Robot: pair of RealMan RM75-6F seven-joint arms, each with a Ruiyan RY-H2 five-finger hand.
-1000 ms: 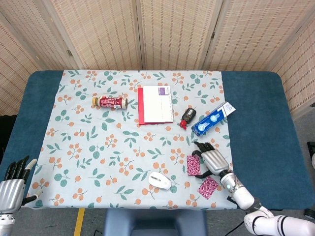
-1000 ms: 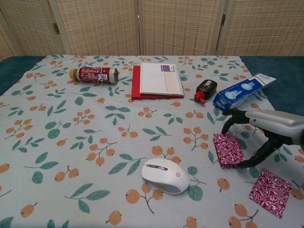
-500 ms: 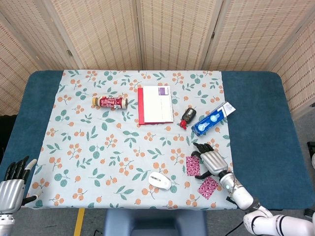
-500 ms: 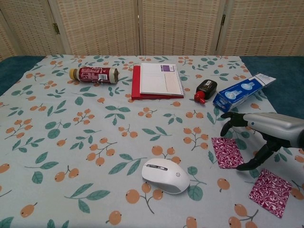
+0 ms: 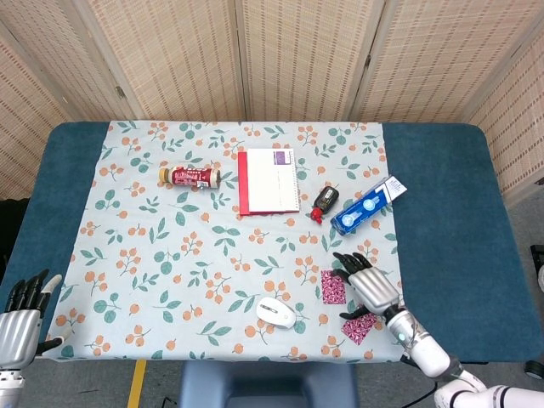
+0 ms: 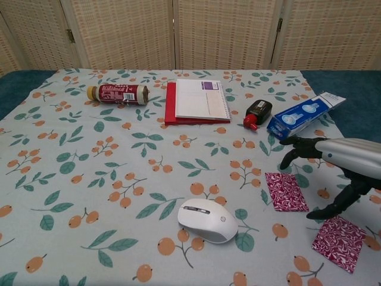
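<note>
Maroon packet lies flat on the cloth — released; a second ago the right hand tilted it up. That hand now hovers above, fingers spread, empty. Left hand unchanged at the table edge — fingers apart.

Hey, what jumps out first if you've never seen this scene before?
The right hand, fingers spread, hovers over two dark red patterned squares: one lies flat beside its fingertips, the other near the table's front edge. A white mouse sits left of them on the floral cloth.
</note>
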